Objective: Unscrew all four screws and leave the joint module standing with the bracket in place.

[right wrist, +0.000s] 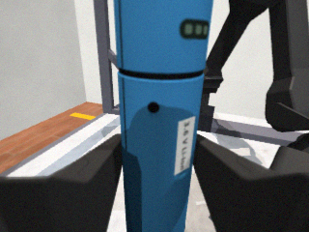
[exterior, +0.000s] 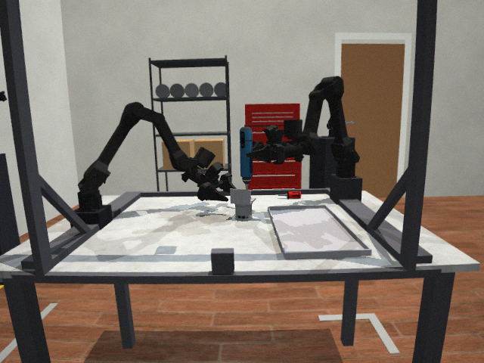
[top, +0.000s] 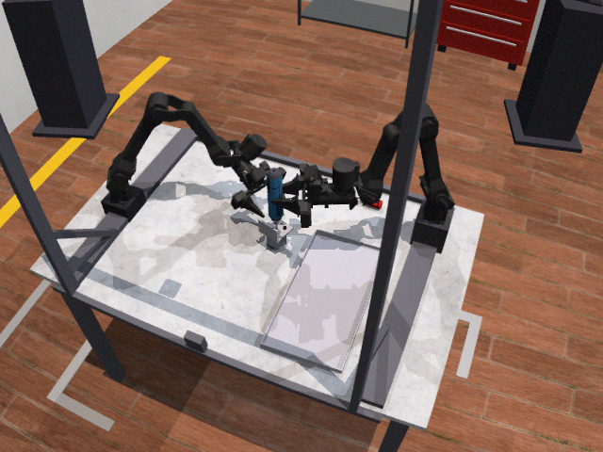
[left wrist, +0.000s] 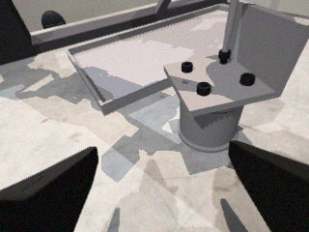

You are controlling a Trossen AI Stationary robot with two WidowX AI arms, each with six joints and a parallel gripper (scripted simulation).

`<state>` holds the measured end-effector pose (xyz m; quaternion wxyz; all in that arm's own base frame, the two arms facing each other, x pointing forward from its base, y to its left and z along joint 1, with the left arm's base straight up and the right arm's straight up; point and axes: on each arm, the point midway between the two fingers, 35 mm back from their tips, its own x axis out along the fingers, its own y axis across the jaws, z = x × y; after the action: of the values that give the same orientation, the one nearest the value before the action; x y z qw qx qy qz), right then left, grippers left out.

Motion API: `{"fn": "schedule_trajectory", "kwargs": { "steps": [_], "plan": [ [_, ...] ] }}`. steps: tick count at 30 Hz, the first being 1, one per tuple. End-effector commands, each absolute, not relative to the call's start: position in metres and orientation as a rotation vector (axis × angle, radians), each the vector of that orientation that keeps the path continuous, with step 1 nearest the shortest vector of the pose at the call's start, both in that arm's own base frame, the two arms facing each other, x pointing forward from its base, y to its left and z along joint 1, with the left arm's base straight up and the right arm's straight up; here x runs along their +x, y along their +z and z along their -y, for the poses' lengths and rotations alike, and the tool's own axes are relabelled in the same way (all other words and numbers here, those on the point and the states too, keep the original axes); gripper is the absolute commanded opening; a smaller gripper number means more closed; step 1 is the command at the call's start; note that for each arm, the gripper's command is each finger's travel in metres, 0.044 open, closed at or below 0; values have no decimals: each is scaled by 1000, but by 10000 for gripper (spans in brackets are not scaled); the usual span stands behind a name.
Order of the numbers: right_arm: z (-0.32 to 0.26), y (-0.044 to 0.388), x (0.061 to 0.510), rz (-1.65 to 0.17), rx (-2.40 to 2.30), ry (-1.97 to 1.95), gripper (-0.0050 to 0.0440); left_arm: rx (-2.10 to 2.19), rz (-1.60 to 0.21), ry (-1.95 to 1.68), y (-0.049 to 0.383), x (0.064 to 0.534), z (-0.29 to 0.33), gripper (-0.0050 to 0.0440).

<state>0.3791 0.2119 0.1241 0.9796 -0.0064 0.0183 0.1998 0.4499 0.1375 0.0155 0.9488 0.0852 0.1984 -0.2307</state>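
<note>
The grey joint module (top: 274, 243) (exterior: 243, 211) (left wrist: 210, 128) stands upright, with the L-shaped bracket (exterior: 240, 196) (left wrist: 270, 43) on top. Three black screws (left wrist: 186, 67) (left wrist: 203, 89) (left wrist: 247, 79) sit on the bracket's flat plate. The fourth screw (left wrist: 224, 54) is at the driver's bit, near the upright plate; a narrower dark part shows under its head. My right gripper (exterior: 249, 155) (right wrist: 156, 140) is shut on the blue electric screwdriver (top: 275, 194) (exterior: 246, 159) (right wrist: 156, 97), held vertical, bit down. My left gripper (left wrist: 163, 150) is open and empty beside the module, clear of it.
A shallow tray (top: 340, 263) (exterior: 305, 222) (left wrist: 159, 55) lies beside the module, toward the right arm's side. A red hand screwdriver (top: 373, 204) (exterior: 293, 194) lies at the table's back, near the right arm. Frame posts (top: 389, 228) stand at the table's edges.
</note>
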Motion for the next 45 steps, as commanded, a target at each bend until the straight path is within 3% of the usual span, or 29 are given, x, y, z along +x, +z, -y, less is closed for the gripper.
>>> {"fn": "schedule_trajectory", "kwargs": {
  "steps": [1, 28, 39, 45],
  "plan": [
    [-211, 133, 381, -16, -5, 396, 160, 221, -394, -507, 41, 459, -143, 400],
    [-211, 133, 381, -16, -5, 396, 160, 257, -454, -769, 88, 462, -110, 400],
    [-211, 133, 381, -16, -5, 396, 160, 231, -484, -807, 73, 473, -89, 136],
    [-211, 133, 381, -16, -5, 396, 160, 231, -482, -807, 61, 487, -73, 100]
  ]
}}
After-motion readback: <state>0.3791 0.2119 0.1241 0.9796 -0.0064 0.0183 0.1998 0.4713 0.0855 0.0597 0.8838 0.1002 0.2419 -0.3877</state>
